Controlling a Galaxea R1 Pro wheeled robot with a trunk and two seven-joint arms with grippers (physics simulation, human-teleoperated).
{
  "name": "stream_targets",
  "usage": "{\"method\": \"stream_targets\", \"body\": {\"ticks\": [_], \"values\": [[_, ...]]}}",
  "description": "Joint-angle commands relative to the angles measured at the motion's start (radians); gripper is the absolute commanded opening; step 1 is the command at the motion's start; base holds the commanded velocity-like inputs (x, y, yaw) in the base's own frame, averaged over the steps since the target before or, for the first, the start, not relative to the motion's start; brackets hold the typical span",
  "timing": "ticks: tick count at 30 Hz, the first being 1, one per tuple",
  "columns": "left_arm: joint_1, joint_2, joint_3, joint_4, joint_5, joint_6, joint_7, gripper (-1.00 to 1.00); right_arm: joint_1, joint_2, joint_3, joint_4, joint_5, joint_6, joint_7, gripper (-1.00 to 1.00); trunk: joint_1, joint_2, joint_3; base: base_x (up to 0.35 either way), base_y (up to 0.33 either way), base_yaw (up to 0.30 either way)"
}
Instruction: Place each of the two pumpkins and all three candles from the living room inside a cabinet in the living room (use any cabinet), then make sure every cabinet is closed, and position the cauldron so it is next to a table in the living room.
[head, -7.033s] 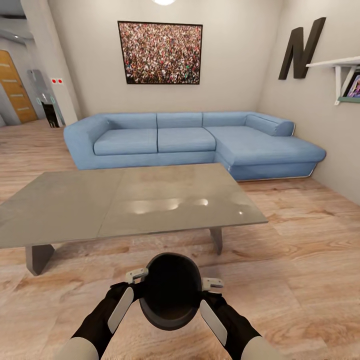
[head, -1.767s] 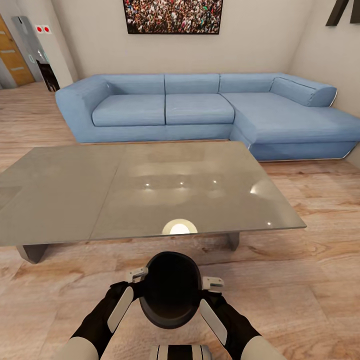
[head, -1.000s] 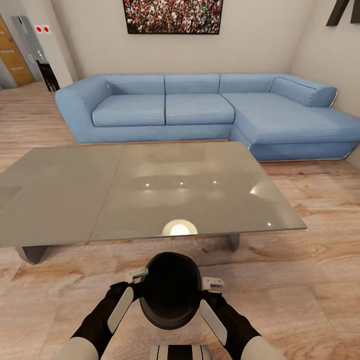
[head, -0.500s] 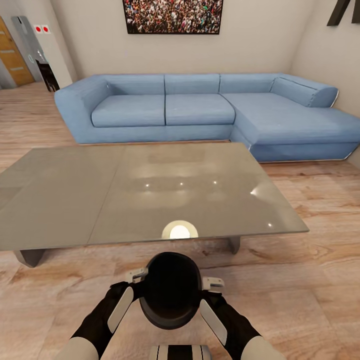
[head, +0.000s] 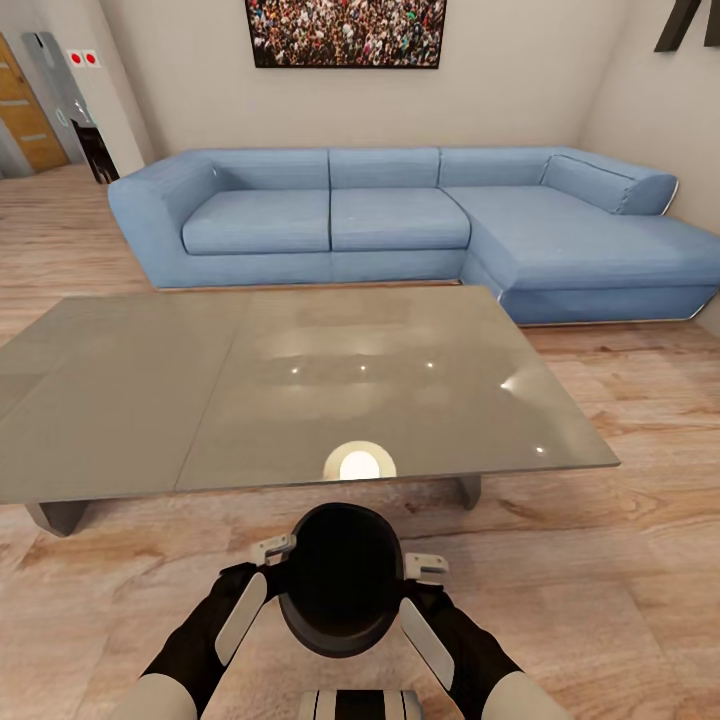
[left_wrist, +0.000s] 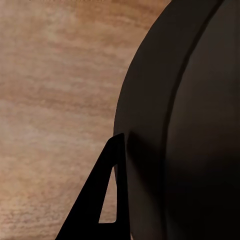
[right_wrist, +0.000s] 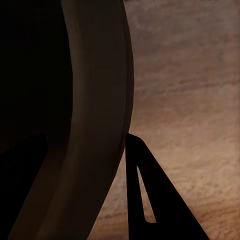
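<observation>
Left gripper (head: 272, 560) and right gripper (head: 412, 578), head view, low centre of frame: each clamps one side of the cauldron (head: 340, 578), a black round-bodied pot with its dark mouth facing the camera, held between the two black forearms with white panels. Just above it in frame lies the near edge of the table (head: 200, 400), a flat grey glossy slab with lamp reflections and slanted grey legs. Across the upper half stands a blue L-shaped sofa (head: 400, 225) of matte fabric; a crowd picture (head: 345, 32) hangs at top centre. Wood-grain floor (head: 620, 560) surrounds all.

Left wrist view: a black triangular finger (left_wrist: 107, 200) with a cut-out window lies against the cauldron's (left_wrist: 190, 125) smooth, curved outer wall; blurred brown floor (left_wrist: 55, 100) fills the remainder.

Right wrist view: a matching black finger (right_wrist: 147, 200) presses the outside of the cauldron's (right_wrist: 100, 100) thick grey-brown rim, beside the unlit interior; brown floor (right_wrist: 190, 75) beyond.
</observation>
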Motion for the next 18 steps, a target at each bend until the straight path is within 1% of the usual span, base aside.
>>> {"method": "stream_targets", "body": {"ticks": [1,5,16,18], "values": [[-0.001,0.001,-0.001,0.000,-0.003,0.008,0.010,-1.00,-0.001,0.000,0.012,-0.028,-0.019,-0.006,0.001,-1.00,0.000,0.000,-0.001,0.000,0.000,0.000],[-0.001,0.001,-0.001,0.000,-0.003,0.008,0.010,-1.00,-0.001,0.000,0.012,-0.028,-0.019,-0.006,0.000,-1.00,0.000,0.000,-0.001,0.000,0.000,0.000],[-0.001,0.001,-0.001,0.000,-0.003,0.008,0.010,-1.00,-0.001,0.000,0.012,-0.028,-0.019,-0.006,0.001,-1.00,0.005,-0.003,-0.043,0.000,0.000,0.000],[-0.001,0.001,-0.001,0.000,-0.003,0.008,0.010,-1.00,-0.001,0.000,0.012,-0.028,-0.019,-0.006,0.001,-1.00,0.005,-0.003,-0.043,0.000,0.000,0.000]]}}
